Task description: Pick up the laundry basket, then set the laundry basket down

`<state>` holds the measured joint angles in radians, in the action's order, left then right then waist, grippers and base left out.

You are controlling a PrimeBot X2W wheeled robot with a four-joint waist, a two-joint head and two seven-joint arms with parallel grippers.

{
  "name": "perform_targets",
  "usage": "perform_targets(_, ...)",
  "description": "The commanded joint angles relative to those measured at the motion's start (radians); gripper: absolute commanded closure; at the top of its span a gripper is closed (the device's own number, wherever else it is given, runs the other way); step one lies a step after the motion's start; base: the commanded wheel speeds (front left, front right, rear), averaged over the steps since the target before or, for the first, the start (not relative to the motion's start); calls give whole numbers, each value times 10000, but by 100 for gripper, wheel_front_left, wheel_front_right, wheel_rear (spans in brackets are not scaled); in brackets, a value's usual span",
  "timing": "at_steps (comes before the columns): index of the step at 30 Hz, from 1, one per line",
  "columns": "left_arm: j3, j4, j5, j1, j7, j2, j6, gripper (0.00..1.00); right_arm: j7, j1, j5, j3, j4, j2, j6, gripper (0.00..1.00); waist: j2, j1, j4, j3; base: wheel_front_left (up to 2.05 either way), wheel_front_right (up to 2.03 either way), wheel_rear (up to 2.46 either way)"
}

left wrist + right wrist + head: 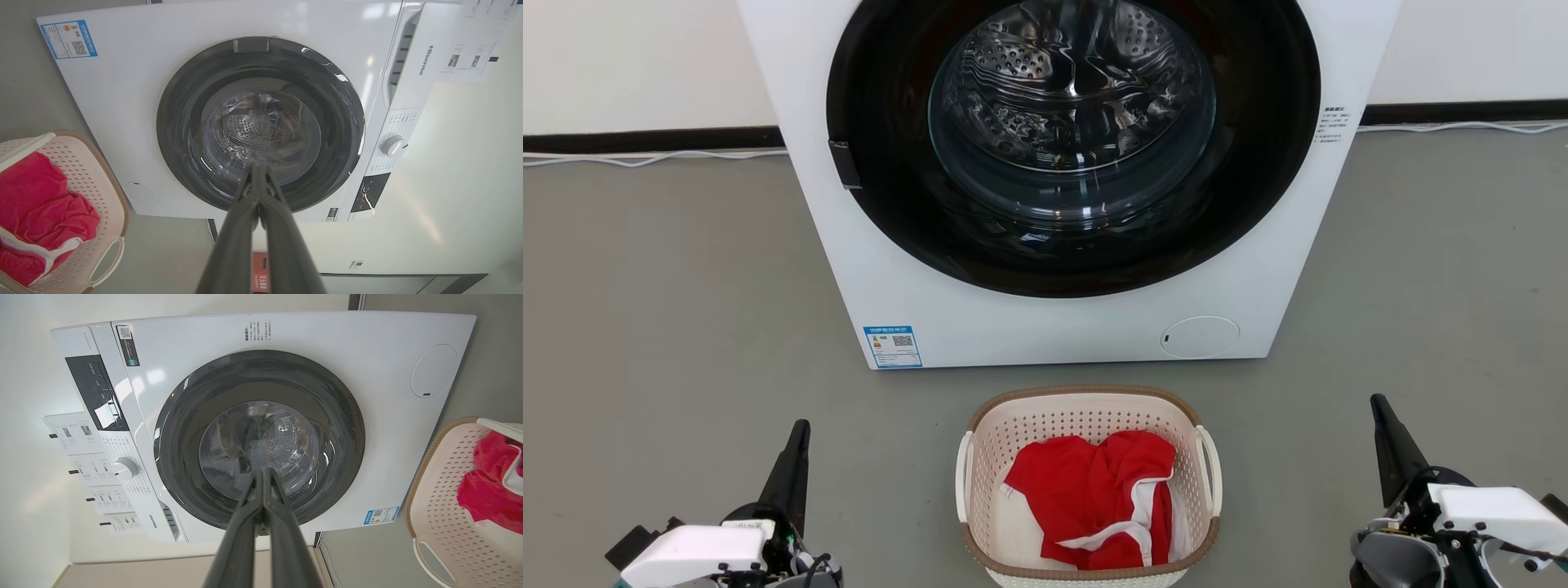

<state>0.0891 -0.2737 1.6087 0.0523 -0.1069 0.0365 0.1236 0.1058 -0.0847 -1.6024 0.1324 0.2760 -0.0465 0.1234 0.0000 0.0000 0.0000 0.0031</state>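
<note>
Washing machine [1029, 327] stands ahead of both claws. Laundry basket [1086, 394] sits on floor [686, 327] between them, inboard of left claw [800, 433] and right claw [1380, 408], one loop handle [964, 482] facing each. Both claws clenched, empty; neither judged nearer.

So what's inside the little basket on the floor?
A crumpled red garment with white trim lies in the laundry basket. It covers much of the bottom, so anything underneath it cannot be seen.
</note>
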Motion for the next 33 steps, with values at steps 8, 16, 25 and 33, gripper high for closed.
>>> perform_targets(8,-59,-204,23,-148,99,-50,-2,0,-103,92,45,-90,179,29,-2,0,0,5,-1,9,0,0,0)
perform_targets(16,-206,-122,42,-184,295,-39,2,0,-309,130,205,-202,71,25,3,0,0,4,-6,8,0,0,0)
perform_targets(25,-325,-269,-717,-105,617,45,8,0,-603,82,1441,-274,46,-2,9,0,0,1,-9,26,0,0,0)
perform_targets(33,-166,-406,-2053,-27,853,8,13,0,-839,39,2918,-302,-24,1,14,0,0,1,-19,43,0,0,0)
